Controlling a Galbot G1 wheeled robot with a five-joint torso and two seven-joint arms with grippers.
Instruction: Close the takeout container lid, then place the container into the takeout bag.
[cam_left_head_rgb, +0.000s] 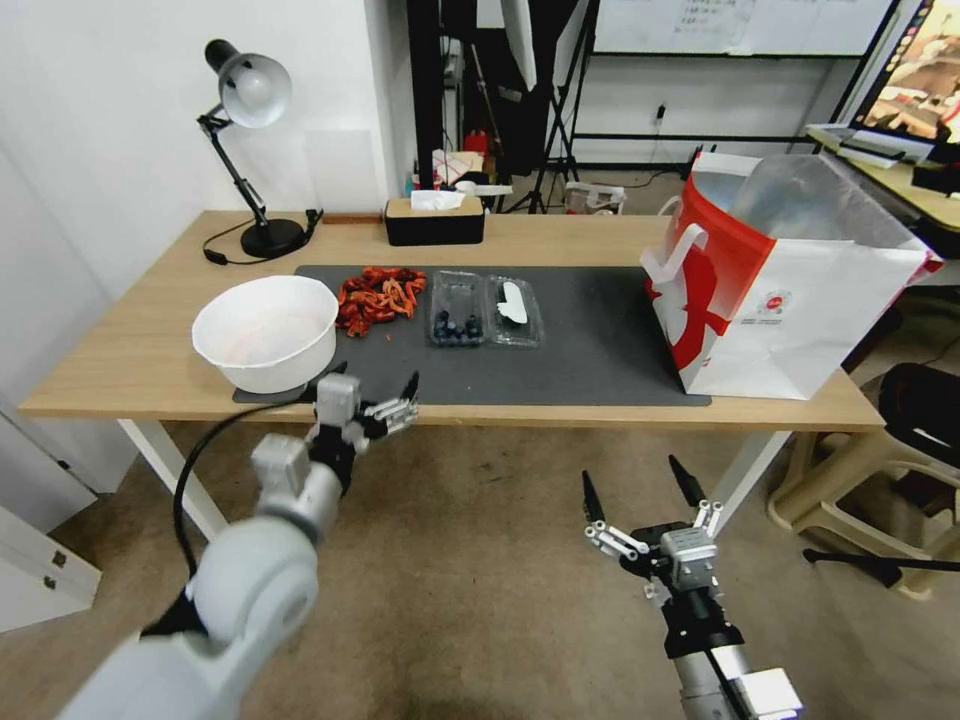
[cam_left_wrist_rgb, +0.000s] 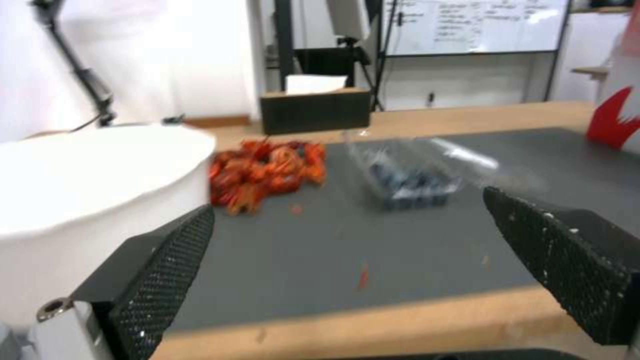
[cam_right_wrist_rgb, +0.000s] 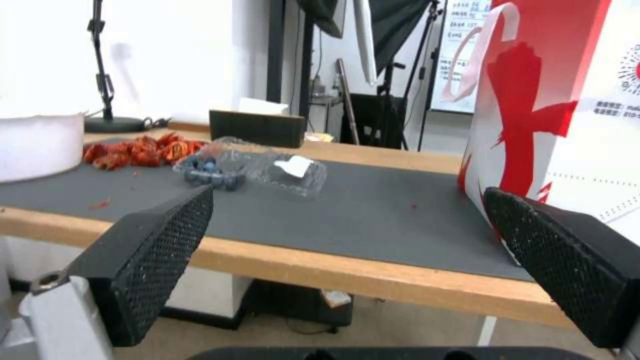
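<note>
White bowl beside red crayfish pile, lamp & tissue box behind

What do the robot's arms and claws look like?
The arms are smooth, rounded, light grey tubes. A black cable loops beside the left one. Each ends in silver metal knuckles with small white rollers: the left gripper and right gripper have two thin black fingers padded with bumpy mesh.

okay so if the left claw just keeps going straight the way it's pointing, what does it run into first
Probably the takeout container, lying open on the grey mat. The open left claw points over the table edge, white bowl just beside its path. Depth is uncertain, so it may clip the bowl.
</note>
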